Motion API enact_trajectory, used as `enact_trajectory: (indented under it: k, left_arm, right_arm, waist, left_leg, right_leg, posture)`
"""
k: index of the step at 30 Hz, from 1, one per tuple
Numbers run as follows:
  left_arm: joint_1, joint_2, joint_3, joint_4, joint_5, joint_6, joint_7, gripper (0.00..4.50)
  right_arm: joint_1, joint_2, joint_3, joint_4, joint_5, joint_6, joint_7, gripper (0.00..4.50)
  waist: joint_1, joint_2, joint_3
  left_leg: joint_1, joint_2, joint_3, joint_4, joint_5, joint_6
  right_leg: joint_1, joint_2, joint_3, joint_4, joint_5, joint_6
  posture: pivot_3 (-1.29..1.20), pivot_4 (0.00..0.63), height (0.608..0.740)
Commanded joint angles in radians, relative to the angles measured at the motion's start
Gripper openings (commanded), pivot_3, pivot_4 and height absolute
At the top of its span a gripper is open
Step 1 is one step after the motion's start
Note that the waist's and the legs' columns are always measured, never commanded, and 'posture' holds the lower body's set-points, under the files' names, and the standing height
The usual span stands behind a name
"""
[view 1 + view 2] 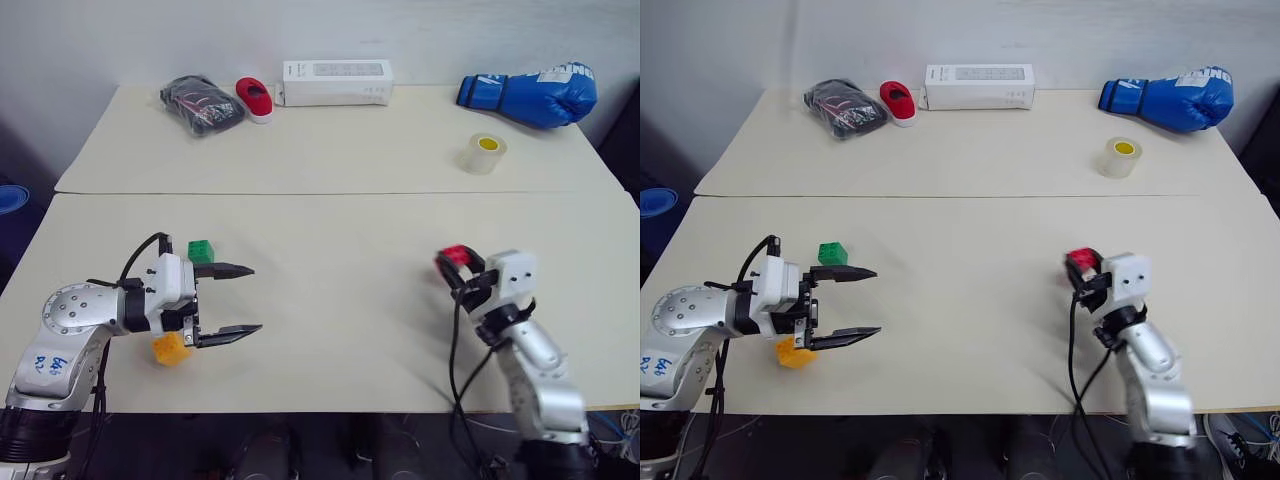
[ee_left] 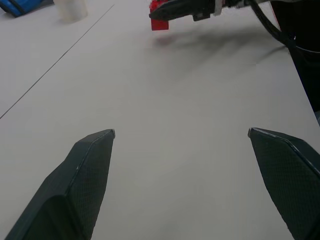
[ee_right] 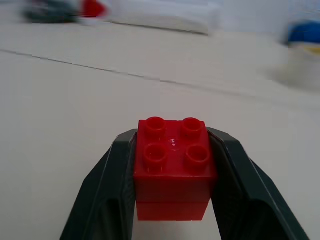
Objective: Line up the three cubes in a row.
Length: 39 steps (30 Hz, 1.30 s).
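The red cube (image 3: 174, 167) sits clamped between the two black fingers of my right gripper (image 1: 458, 262), on the right half of the near table. Across the table, my left gripper (image 1: 243, 300) stands open, its fingers spread wide and pointing right with nothing between them. The green cube (image 1: 201, 250) rests on the table just behind that hand. The yellow-orange cube (image 1: 171, 348) lies just in front of it, partly hidden under the wrist. In the left wrist view the red cube (image 2: 159, 21) shows far ahead in the other gripper.
A clear tape roll (image 1: 486, 153) with a yellow core stands on the far table (image 1: 330, 150). Along its back edge lie a blue boxing glove (image 1: 530, 95), a white box (image 1: 336, 82), a red item (image 1: 255, 98) and a black bundle (image 1: 202, 104). A seam runs between the two tables.
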Motion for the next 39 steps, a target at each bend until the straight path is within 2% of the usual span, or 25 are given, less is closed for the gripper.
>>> enact_trajectory:
  k: [1,3,5,7,11,17,21,26,32,36,39]
  left_arm:
    - [0.003,0.007,0.025,-0.01,0.005,-0.027,-0.004,4.5]
    - [0.004,0.006,0.022,-0.01,0.003,-0.029,-0.006,4.5]
    - [0.003,0.003,0.022,-0.016,-0.003,-0.021,-0.003,4.5]
    - [0.021,0.003,0.029,-0.033,-0.014,-0.01,0.0,4.5]
    - [0.055,0.012,0.042,-0.073,-0.025,0.014,0.005,4.5]
    - [0.081,0.031,0.08,-0.077,-0.032,0.037,-0.001,4.5]
    - [0.1,0.042,0.121,-0.073,-0.038,0.05,0.01,4.5]
    - [0.185,0.006,0.321,-0.005,-0.072,0.074,0.093,4.5]
    - [0.327,-0.034,0.527,0.115,-0.069,0.069,0.147,4.5]
    - [0.386,-0.082,0.673,0.238,-0.06,0.037,0.24,4.5]
    - [0.423,-0.131,0.733,0.224,-0.085,0.067,0.314,4.5]
  right_arm:
    - [-0.039,-0.136,0.098,0.03,0.029,-0.107,0.349,1.49]
    - [-0.124,-0.199,0.19,0.156,0.005,-0.202,0.571,1.49]
    - [-0.185,-0.211,0.235,0.248,0.004,-0.248,0.679,1.49]
    - [-0.249,-0.177,0.269,0.353,0.007,-0.275,0.745,1.49]
    - [-0.332,-0.114,0.305,0.506,-0.006,-0.341,0.83,1.49]
    - [-0.385,-0.082,0.323,0.614,-0.018,-0.324,0.876,1.49]
    - [-0.396,-0.082,0.301,0.567,0.007,-0.306,0.87,2.8]
    - [-0.309,-0.146,0.209,0.395,0.064,-0.311,0.834,4.43]
    - [-0.162,-0.149,0.083,0.253,0.17,-0.328,0.785,4.47]
    - [-0.071,-0.178,0.004,0.201,0.251,-0.211,0.721,4.47]
    - [0.005,-0.177,-0.05,0.192,0.222,-0.271,0.697,4.47]
  waist:
    - [0.0,0.0,0.0]
    - [-0.001,-0.001,0.0]
    - [-0.001,-0.002,0.0]
    - [0.001,-0.002,0.0]
    - [0.0,-0.002,0.0]
    - [0.011,-0.002,0.0]
    - [0.01,-0.002,0.0]
    - [0.01,-0.001,0.001]
    - [0.012,-0.001,0.001]
    - [0.013,-0.001,0.0]
    - [0.013,-0.001,0.0]
  left_leg:
    - [0.0,0.0,-0.001,0.0,0.0,0.0]
    - [0.0,0.0,0.0,0.0,0.0,0.0]
    - [0.0,0.0,0.0,0.0,0.0,0.0]
    - [0.0,0.0,0.0,0.0,0.0,0.0]
    - [0.0,0.0,-0.001,0.001,0.0,0.0]
    - [0.001,0.0,-0.004,0.003,0.0,0.0]
    - [0.001,0.0,-0.004,0.003,0.0,0.0]
    - [0.001,0.0,-0.005,0.003,0.0,-0.001]
    - [0.001,0.0,-0.006,0.002,-0.001,-0.001]
    - [0.002,0.0,-0.006,0.002,-0.002,0.0]
    - [0.002,0.0,-0.006,0.002,-0.003,0.0]
  right_leg:
    - [0.0,0.0,0.0,0.0,0.0,0.0]
    - [0.0,0.0,-0.001,-0.001,0.0,0.0]
    - [0.001,0.0,-0.001,-0.001,0.0,0.0]
    - [0.001,-0.001,-0.002,0.0,0.0,0.0]
    - [0.002,-0.001,-0.003,-0.001,0.0,0.0]
    - [0.005,-0.002,-0.004,-0.002,0.0,0.0]
    - [0.006,-0.002,-0.005,-0.002,0.0,0.0]
    - [0.005,-0.002,-0.005,-0.003,0.0,0.0]
    - [0.007,-0.002,-0.006,-0.005,0.0,0.0]
    - [0.007,-0.002,-0.006,-0.006,0.001,0.001]
    - [0.007,-0.003,-0.006,-0.007,0.001,0.001]
  posture:
    - [0.0,0.15,0.74]
    - [0.0,0.15,0.74]
    - [0.0,0.15,0.74]
    - [0.0,0.15,0.74]
    - [0.0,0.15,0.74]
    - [0.0,0.15,0.74]
    - [0.0,0.15,0.74]
    - [0.0,0.15,0.74]
    - [0.0,0.15,0.74]
    - [0.0,0.15,0.74]
    - [0.0,0.15,0.74]
